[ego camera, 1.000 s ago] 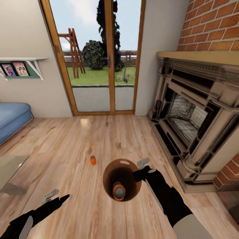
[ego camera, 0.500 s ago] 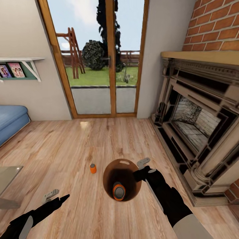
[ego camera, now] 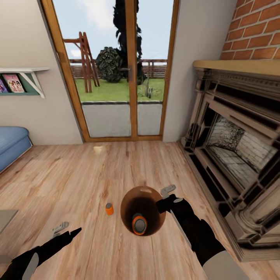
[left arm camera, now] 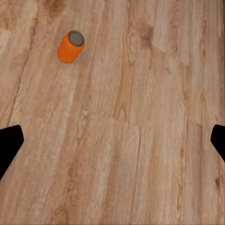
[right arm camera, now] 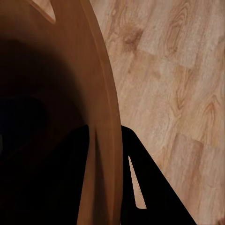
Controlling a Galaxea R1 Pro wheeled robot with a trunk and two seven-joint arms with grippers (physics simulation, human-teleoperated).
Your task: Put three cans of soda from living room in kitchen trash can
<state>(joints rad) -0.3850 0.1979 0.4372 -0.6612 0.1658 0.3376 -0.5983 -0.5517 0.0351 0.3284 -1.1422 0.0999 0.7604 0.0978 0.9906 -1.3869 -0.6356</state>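
Right gripper (ego camera: 166, 200) clamped on bin rim (ego camera: 157, 200), forearm raised. Left gripper (ego camera: 65, 230) spread wide, low, empty.

A home living room: light wood plank floor (ego camera: 77, 171), red brick fireplace (ego camera: 241, 128), blue sofa (ego camera: 11, 146), wood-framed glass garden doors (ego camera: 116, 74).

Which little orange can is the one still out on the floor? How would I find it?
Start at the tall wood-framed glass doors and come down the plank floor toward the round brown-inside trash can. Just left of it, apart from it, stands the soda can, upright with a grey top. Another orange can lies inside the bin; this one stands alone on the bare wood.
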